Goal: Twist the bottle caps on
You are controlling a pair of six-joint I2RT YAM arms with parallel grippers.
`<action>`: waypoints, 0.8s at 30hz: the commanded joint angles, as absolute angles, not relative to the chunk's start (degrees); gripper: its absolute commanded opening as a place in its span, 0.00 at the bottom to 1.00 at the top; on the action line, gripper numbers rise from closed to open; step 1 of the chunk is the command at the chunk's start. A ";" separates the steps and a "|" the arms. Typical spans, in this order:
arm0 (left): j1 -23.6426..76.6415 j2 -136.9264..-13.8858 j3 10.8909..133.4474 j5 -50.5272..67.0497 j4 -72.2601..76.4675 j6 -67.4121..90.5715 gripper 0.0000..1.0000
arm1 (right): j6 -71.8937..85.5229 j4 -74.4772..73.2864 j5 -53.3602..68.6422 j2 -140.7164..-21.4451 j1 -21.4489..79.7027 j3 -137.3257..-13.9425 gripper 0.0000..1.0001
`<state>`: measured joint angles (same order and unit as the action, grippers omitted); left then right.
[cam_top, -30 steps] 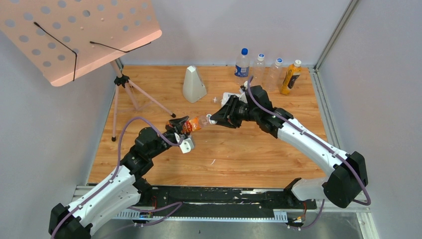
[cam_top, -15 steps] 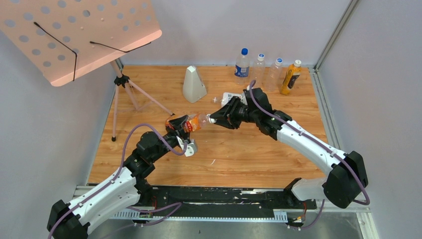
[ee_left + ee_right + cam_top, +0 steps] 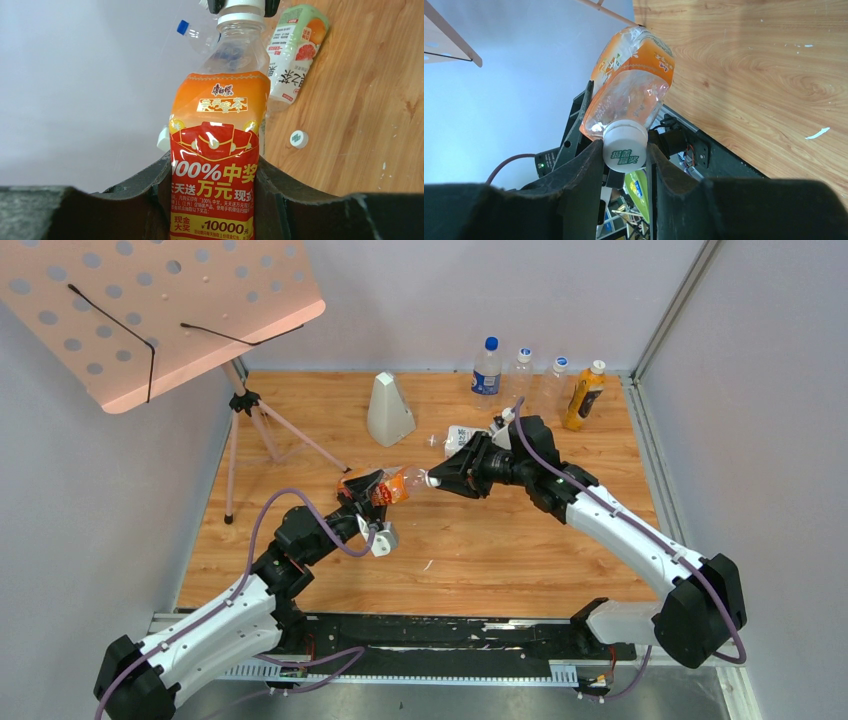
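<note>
**Mid-table: cap on the small bottle's mouth**

Above the middle of the table [image 3: 500,560], the left gripper [image 3: 372,492] clamps the small bottle [image 3: 217,150] by its orange label, its jaws pressed against both sides. The bottle is lifted off the wood and tilted nearly level, with its neck pointing at the right arm. The right gripper [image 3: 625,156] is pinched narrow on a white cap [image 3: 625,145] that sits over the bottle's mouth. Whether the threads have caught cannot be told.

Behind them the large bottle [image 3: 296,45] lies on its side on the wood. The loose cap [image 3: 299,138] lies flat near it, not touching it.

Farther back, a white cone [image 3: 389,410] stands upright, and four back bottles [image 3: 521,370] stand in a row by the wall. A pink music stand [image 3: 150,310] stands at the far left.
</note>
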<state>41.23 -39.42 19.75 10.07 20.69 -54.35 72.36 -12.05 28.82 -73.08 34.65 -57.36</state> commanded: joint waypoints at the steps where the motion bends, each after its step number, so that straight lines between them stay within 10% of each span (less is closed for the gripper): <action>1: 43.33 -39.46 19.71 19.12 28.46 -52.08 0.00 | 71.98 -6.77 35.91 -74.11 35.86 -59.83 0.24; 11: 43.40 -40.32 18.96 18.22 30.35 -53.88 0.00 | 76.44 -6.78 35.46 -75.75 35.81 -61.57 0.26; 24: 43.33 -41.46 19.37 15.45 27.80 -54.04 0.00 | 74.28 -6.06 33.03 -72.86 34.23 -62.24 0.55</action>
